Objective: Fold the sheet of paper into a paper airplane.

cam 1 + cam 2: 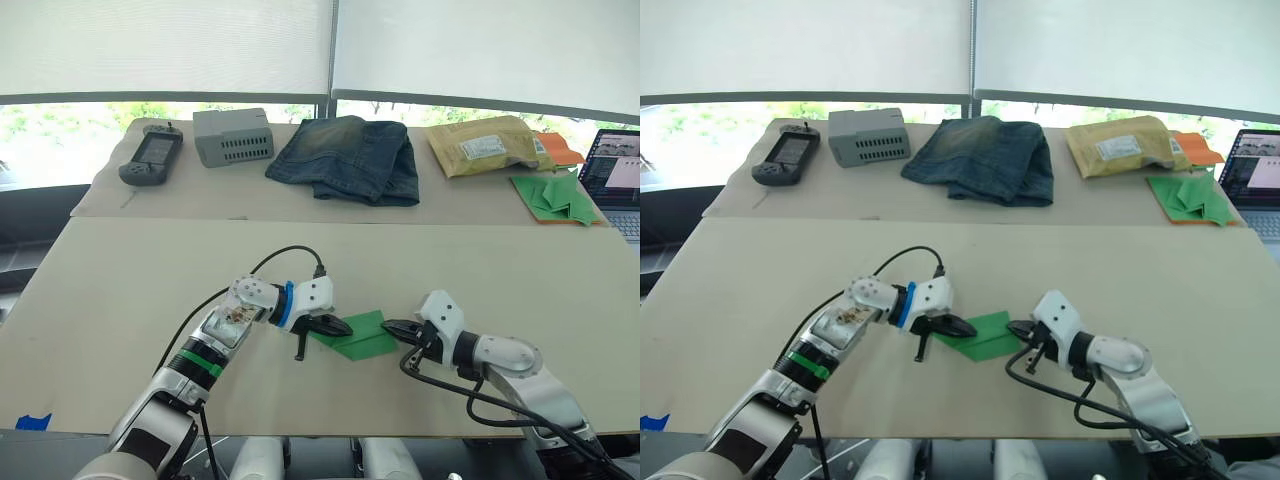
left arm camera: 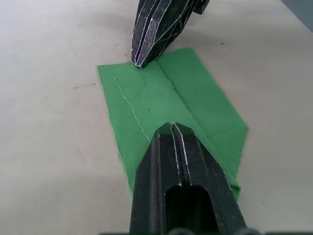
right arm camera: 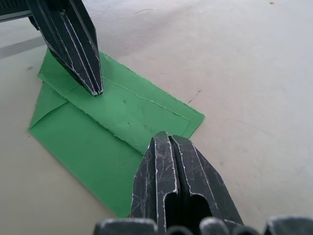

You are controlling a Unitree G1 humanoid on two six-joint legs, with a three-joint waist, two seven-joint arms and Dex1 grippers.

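Head camera views: a thin, bright green sheet of paper (image 1: 358, 335), folded into a flat wedge with visible creases, is lying on a wide beige table (image 1: 120, 290), close to the table's near edge and about midway along it. The left gripper (image 1: 336, 326) is resting on the sheet's left end, its two black fingers pressed together. The right gripper (image 1: 392, 326) is touching the sheet's right end, its fingers likewise closed with nothing between them. The paper is lying flat between the two grippers, pinned at both ends.

Along the table's far edge are sitting a dark handheld controller (image 1: 151, 157), a grey ventilated box (image 1: 232, 135), a crumpled pair of blue jeans (image 1: 350, 156), a tan padded envelope (image 1: 484, 145), and a pile of green folded papers (image 1: 556, 193) with orange paper (image 1: 557, 148) behind it. An open laptop (image 1: 618, 178) is standing at the far right corner.

Left wrist view: the left gripper's closed fingers (image 2: 182, 166) are pressing down on the near end of the green sheet (image 2: 161, 107), while the right gripper's tip (image 2: 142, 58) is touching the sheet's opposite edge.

Right wrist view: the right gripper's closed fingers (image 3: 168, 169) are sitting on the sheet's (image 3: 112, 127) edge, and the left gripper's tip (image 3: 96, 89) is bearing on a folded flap at the other end.
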